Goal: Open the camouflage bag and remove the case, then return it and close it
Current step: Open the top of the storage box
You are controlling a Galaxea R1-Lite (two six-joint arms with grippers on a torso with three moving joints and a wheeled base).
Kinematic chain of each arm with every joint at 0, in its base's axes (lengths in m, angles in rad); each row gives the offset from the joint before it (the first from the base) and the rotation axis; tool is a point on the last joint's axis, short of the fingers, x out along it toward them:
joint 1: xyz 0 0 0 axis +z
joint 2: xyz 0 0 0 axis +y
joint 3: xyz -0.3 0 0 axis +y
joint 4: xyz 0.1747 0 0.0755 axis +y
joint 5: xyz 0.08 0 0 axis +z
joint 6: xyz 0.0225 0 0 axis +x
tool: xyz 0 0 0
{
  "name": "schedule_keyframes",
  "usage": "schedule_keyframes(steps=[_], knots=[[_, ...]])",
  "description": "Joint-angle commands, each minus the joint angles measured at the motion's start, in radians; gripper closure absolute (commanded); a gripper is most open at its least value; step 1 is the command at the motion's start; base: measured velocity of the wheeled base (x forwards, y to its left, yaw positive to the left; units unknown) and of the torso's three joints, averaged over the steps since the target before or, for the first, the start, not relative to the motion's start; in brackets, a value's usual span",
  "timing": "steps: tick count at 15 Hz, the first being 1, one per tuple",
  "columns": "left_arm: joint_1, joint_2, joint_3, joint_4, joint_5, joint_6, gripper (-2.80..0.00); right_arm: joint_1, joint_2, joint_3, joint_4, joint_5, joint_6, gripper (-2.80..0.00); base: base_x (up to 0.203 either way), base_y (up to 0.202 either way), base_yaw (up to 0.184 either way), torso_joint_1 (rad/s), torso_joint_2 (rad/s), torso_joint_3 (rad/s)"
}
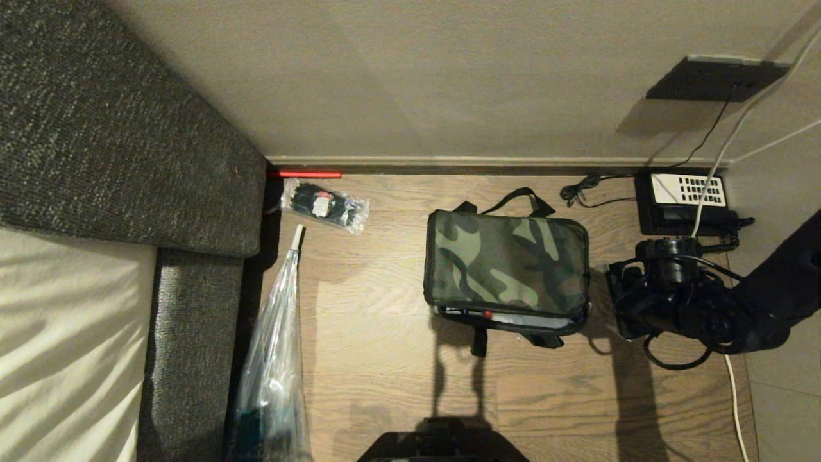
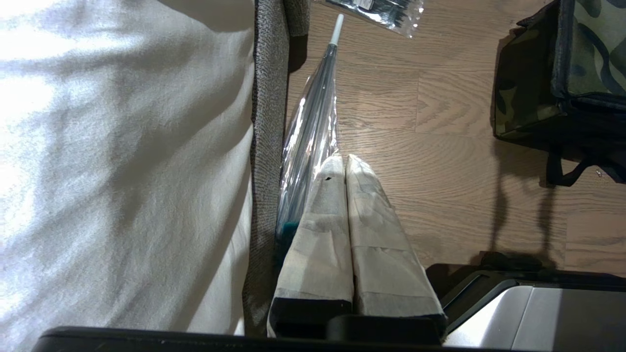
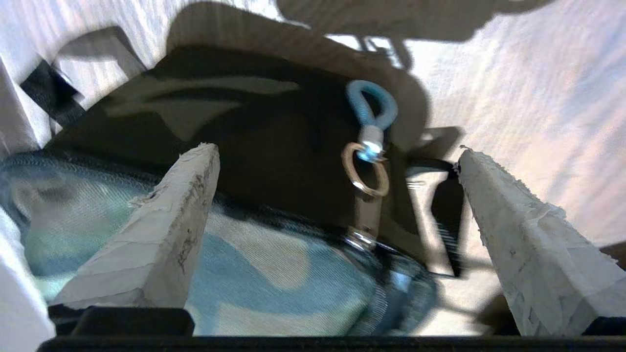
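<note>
The right tool (image 3: 337, 161) hangs with its two tape-wrapped fingers (image 3: 161, 230) spread wide and grasping nothing, poised over one end of the camouflage bag (image 1: 507, 269). In the right wrist view, a metal ring (image 3: 364, 168) with a small blue loop (image 3: 371, 105) dangles on the bag's dark side, in the gap between the fingers and touching neither. In the head view, the right arm (image 1: 705, 301) reaches in from the right edge, and its tool sits just beside the bag's right end.

The camouflage bag stands on the wooden floor (image 1: 385, 359) near the wall, lid on top. Along its near edge the lid is slightly parted, showing a pale strip and a small red spot. Black straps stick out at its far and near sides. The case cannot be seen.

The left tool (image 2: 345, 164) is clenched and empty, fingers pressed together, pointing down at the floor beside the bed (image 2: 122, 146), well apart from the bag.

A clear folded umbrella (image 1: 276, 346) lies along the bed's edge. A plastic packet (image 1: 324, 205) of dark items lies near the wall. A black telephone (image 1: 683, 199) with white keys sits beyond the right arm.
</note>
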Motion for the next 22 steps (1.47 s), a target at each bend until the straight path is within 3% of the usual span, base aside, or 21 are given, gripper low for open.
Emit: schedule_keyframes(steps=[1,17,22], knots=[[0.0,0.0,0.0,0.0,0.001,-0.001,0.0,0.001,0.034,-0.025,-0.01,-0.003,0.035,-2.8,0.0,0.0,0.0,0.0,0.0,0.0],[0.0,0.0,0.0,0.0,0.001,-0.001,0.0,0.057,0.011,0.0,-0.055,0.024,0.038,-2.8,0.0,0.0,0.0,0.0,0.0,0.0],[0.0,0.0,0.0,0.0,0.001,-0.001,0.0,0.056,0.02,0.173,-0.313,0.066,-0.039,-2.8,0.0,0.0,0.0,0.0,0.0,0.0]])
